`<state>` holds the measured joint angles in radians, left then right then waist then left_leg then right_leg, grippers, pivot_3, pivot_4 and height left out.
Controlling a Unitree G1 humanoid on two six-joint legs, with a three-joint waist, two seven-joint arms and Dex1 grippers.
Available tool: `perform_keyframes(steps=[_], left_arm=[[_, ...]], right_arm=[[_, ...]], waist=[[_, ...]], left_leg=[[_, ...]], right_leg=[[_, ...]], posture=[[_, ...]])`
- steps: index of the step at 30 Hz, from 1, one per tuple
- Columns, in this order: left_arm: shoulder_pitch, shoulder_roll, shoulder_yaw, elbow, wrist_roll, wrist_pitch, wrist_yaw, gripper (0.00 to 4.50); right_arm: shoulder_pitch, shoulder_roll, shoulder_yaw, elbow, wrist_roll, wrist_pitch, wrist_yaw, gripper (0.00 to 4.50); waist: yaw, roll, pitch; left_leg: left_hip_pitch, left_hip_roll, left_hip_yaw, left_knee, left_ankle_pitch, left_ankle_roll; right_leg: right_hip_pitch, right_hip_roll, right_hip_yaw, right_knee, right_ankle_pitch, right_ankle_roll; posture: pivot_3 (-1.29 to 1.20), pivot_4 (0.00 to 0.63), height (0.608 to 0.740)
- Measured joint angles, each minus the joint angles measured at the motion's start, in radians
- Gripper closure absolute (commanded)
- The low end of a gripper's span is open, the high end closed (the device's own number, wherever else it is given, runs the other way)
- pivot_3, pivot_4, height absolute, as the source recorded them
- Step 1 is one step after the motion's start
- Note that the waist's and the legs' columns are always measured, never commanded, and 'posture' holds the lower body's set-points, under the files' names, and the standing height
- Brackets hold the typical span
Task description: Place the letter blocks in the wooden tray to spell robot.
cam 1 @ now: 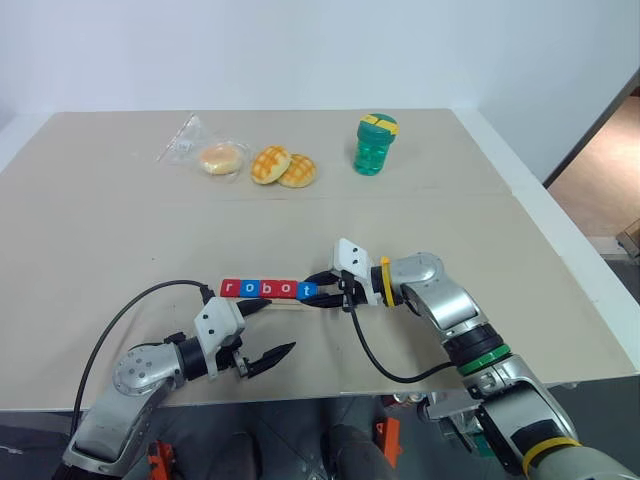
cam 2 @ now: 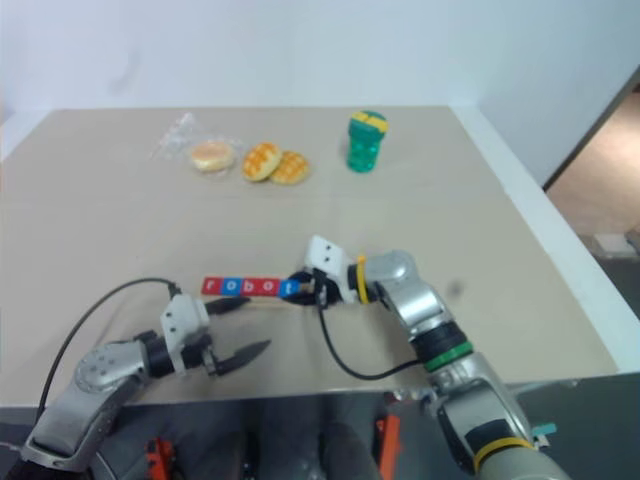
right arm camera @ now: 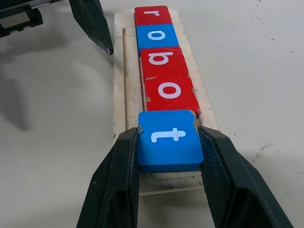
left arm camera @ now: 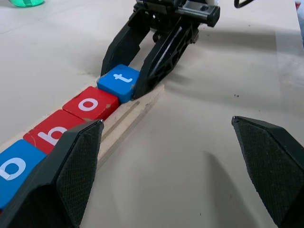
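Nearest us, the left gripper (cam 1: 262, 333) hangs spread, holding nothing, just beside the wooden tray (left arm camera: 137, 111). The right gripper (right arm camera: 168, 142) clamps the blue t block (right arm camera: 169, 140) at the tray's end, touching the red o (right arm camera: 169, 91). We judge: seat t flat and flush, then let go. Tray holds r, o, b, o, t. Beyond: buns (cam 1: 283, 166), green bottle (cam 1: 375, 143).

Silver arms, black cables, black-fingered hands
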<state>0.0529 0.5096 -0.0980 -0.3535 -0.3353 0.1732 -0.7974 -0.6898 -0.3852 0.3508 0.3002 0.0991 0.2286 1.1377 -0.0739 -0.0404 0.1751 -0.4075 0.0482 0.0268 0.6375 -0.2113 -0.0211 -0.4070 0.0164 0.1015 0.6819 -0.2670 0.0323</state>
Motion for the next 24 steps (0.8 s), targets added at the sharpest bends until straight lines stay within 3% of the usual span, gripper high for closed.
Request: perform_keyframes(steps=[14,15,24], left_arm=[[0.023,-0.014,0.004,-0.019,-0.022,0.011,0.02,0.0],[0.024,-0.021,0.015,-0.022,-0.031,0.02,0.028,0.0],[0.029,-0.06,0.037,-0.057,-0.083,0.052,0.074,0.0]], right_arm=[[-0.028,0.012,0.0,0.055,-0.007,-0.036,0.02,3.29],[-0.028,0.013,0.0,0.057,-0.007,-0.035,0.022,2.79],[-0.031,0.02,-0.006,0.062,-0.004,-0.014,0.038,2.79]], waist=[[-0.002,0.0,0.0],[-0.002,0.0,0.0],[-0.003,0.0,0.0]], left_leg=[[0.0,0.001,0.0,0.0,0.0,0.0],[0.0,0.001,0.0,0.0,0.0,0.0],[0.0,0.002,0.0,0.0,0.0,0.0]], right_leg=[[0.0,0.001,0.0,0.0,0.0,0.0],[0.0,0.001,0.0,0.0,0.0,0.0],[0.0,0.002,0.0,0.0,0.0,0.0]], posture=[[0.0,0.15,0.74],[0.0,0.15,0.74],[0.0,0.15,0.74]])
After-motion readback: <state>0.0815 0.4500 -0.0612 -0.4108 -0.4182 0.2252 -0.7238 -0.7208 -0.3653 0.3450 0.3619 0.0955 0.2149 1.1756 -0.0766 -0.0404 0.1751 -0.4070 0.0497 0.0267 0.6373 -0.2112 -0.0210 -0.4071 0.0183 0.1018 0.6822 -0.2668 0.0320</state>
